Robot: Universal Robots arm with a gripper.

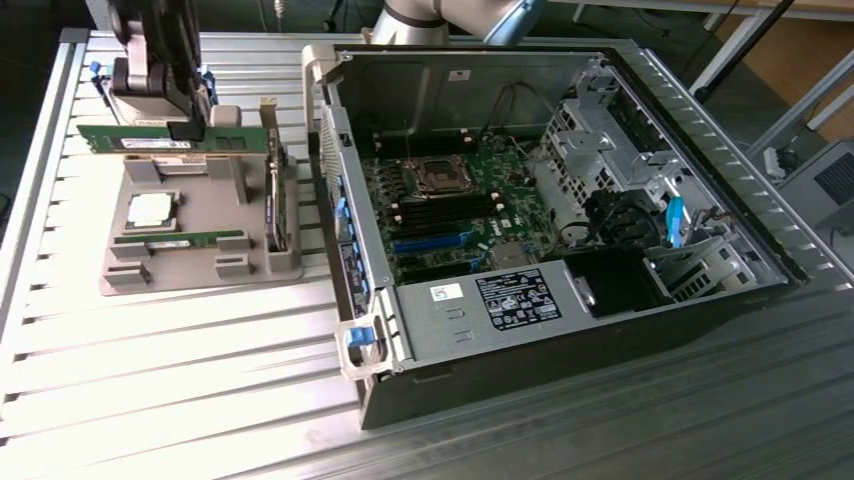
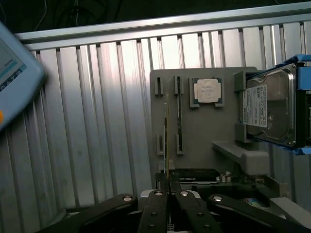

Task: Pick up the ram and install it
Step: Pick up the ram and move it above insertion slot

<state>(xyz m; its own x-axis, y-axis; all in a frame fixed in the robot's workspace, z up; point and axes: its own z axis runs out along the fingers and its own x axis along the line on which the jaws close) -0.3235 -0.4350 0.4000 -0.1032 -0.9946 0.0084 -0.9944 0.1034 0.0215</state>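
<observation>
Your hand point(image 1: 188, 122) clenched on long thin green ram stick point(image 1: 140, 138), edge-on between fingers point(image 2: 156, 204). Stick above grey moulded parts tray point(image 1: 200, 262), well apart from open black computer case point(image 1: 534, 380). Watch risk: grip looks off-centre, so stick may tilt and jam.

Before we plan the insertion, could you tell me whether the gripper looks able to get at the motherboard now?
Probably yes: the case lies open side up, nothing covers the motherboard, and the gripper, shut on the ram, hangs above the holder beside it.
</observation>
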